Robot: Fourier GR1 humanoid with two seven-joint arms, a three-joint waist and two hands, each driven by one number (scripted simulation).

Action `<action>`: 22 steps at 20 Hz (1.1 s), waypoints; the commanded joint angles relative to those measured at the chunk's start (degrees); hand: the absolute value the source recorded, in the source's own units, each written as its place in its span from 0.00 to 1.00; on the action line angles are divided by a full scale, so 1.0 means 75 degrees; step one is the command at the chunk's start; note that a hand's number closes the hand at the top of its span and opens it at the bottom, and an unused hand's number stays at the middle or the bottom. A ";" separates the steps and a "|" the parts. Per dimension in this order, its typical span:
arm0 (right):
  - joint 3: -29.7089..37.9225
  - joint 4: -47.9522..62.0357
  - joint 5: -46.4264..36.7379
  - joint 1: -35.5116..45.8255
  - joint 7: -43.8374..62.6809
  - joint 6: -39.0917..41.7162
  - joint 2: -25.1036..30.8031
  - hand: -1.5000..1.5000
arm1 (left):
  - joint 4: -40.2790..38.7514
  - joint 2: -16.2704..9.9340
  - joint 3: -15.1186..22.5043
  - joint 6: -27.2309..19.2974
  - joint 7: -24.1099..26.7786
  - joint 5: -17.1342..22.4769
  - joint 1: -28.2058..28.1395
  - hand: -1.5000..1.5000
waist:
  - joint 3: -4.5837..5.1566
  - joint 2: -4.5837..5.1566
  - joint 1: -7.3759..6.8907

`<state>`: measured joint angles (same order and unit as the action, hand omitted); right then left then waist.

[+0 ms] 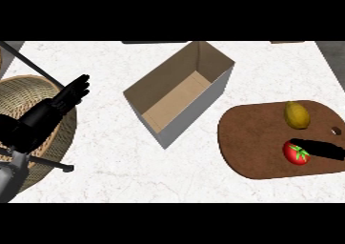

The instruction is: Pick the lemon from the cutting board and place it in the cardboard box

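The lemon (pixel 296 115) is small and yellow, shaped a bit like an egg. It is probably light and firm, so it will not squash. Its skin may be a little slippery, and its round shape means it could roll away if it gets bumped. The best place to grab it looks like its fat middle, with fingers on one side and the thumb on the other.

The lemon lies on the brown cutting board (pixel 256 143), close to the board's far edge, at about 1 o'clock from the board's middle. A red tomato (pixel 296 154) sits on the same board, nearer to the robot, at 6 o'clock from the lemon.

The right hand (pixel 321 148) comes in from the right side. Its dark thumb reaches across the top of the tomato, and its fingers barely show at the right edge. They hold nothing. The lemon is at about 12 o'clock from the thumb's tip, near but not touching.

The left hand (pixel 70 94) is far off on the left, over a woven basket (pixel 20 93), with fingers open and relaxed.

The cardboard box (pixel 177 97) stands open, at about 9 o'clock from the lemon.
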<state>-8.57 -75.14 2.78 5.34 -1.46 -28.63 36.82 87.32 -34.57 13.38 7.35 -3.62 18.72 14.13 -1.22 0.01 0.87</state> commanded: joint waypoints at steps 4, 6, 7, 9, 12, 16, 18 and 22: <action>-0.1232 0.0231 -0.3001 -0.0539 0.0840 -0.1312 0.1165 0.00 | 0.0048 0.0916 0.0392 -0.0986 0.0147 -0.0490 -0.0016 0.50 | 0.0226 -0.0025 -0.0058; -0.1503 -0.0283 -0.3531 -0.0488 0.1678 -0.1331 0.1306 0.00 | -0.0117 0.0966 0.0449 -0.0892 0.0303 -0.0469 -0.0167 0.50 | 0.0239 -0.0050 -0.0036; -0.1492 -0.0463 -0.3625 -0.0506 0.2094 -0.1138 0.1498 0.00 | 0.0082 0.1072 0.0543 -0.1047 0.0253 -0.0552 -0.0208 0.50 | 0.0231 -0.0078 -0.0041; -0.1604 -0.0930 -0.3849 -0.0256 0.2931 -0.0418 0.1966 0.00 | -0.0194 0.1063 0.0489 -0.1013 0.0169 -0.0560 0.0035 0.50 | 0.0239 -0.0052 0.0010; -0.1743 -0.1849 -0.3638 -0.0196 0.3994 0.0628 0.2239 0.00 | 0.0008 0.1081 0.0546 -0.1075 0.0276 -0.0633 -0.0216 0.50 | 0.0225 -0.0086 -0.0041; -0.1898 -0.3175 -0.2923 -0.0015 0.5356 0.1939 0.2367 0.00 | -0.0086 0.1037 0.0411 -0.0963 0.0000 -0.0424 0.0030 0.50 | 0.0218 -0.0097 0.0033; -0.1946 -0.3546 -0.2749 0.0355 0.6073 0.2411 0.2318 0.00 | -0.0306 0.1152 0.0471 -0.1107 0.0357 -0.0721 0.0040 0.50 | 0.0214 -0.0044 -0.0032; -0.1856 -0.3988 -0.2429 0.0625 0.7130 0.2832 0.2185 0.00 | -0.0009 0.1319 0.0564 -0.1231 0.0054 -0.0733 0.0076 0.50 | 0.0185 -0.0040 -0.0106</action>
<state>-22.18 -100.99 -17.03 8.01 43.78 -11.20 54.00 84.67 -33.83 14.99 5.35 -3.51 14.44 15.85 -1.30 -0.93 0.10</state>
